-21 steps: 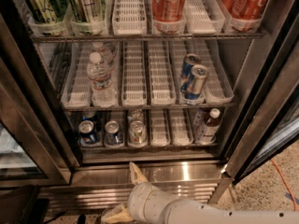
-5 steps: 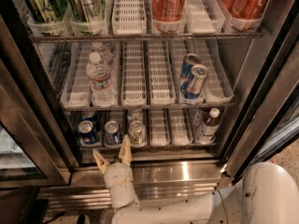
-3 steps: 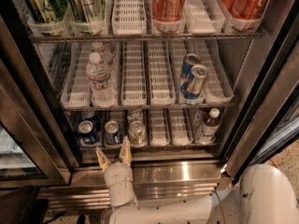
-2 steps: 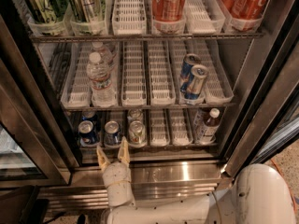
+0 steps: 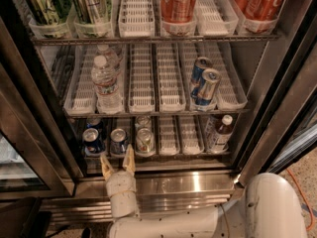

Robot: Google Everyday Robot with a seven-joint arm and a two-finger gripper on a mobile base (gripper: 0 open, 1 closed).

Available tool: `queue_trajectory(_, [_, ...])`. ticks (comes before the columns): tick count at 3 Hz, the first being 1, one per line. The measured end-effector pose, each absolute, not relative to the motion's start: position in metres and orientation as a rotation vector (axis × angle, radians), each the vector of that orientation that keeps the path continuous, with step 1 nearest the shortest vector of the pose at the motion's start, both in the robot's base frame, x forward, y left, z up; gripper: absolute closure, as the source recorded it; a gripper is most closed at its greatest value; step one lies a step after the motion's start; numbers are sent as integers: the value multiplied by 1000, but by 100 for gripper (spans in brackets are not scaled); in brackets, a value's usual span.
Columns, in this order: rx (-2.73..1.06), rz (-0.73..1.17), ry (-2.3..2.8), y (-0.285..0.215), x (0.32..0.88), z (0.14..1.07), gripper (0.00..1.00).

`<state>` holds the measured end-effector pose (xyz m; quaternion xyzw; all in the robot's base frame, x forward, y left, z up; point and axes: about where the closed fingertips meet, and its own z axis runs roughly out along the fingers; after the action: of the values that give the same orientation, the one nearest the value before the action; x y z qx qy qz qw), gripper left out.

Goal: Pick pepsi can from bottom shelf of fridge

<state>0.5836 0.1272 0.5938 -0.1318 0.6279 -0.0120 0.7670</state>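
The fridge stands open with its wire racks in view. On the bottom shelf a short dark blue pepsi can with a silver top stands near the front, second lane from the left. A like dark blue can is on its left and a pale silver can on its right. My gripper is open, pointing up at the shelf's front edge just below the pepsi can, apart from it and holding nothing.
A dark bottle stands at the bottom shelf's right. Water bottles and slim blue-and-silver cans fill the middle rack, red cans and green cans the top. A shiny steel base panel lies under the shelf.
Seven seconds ago the gripper lay low, a little to the left of centre. It has since swung left to the bottom shelf's front, and has barely moved over the last second.
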Motion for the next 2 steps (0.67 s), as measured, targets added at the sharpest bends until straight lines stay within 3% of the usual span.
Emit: queue_trajectory(2, [-265,-23,1348,130,602,602,31])
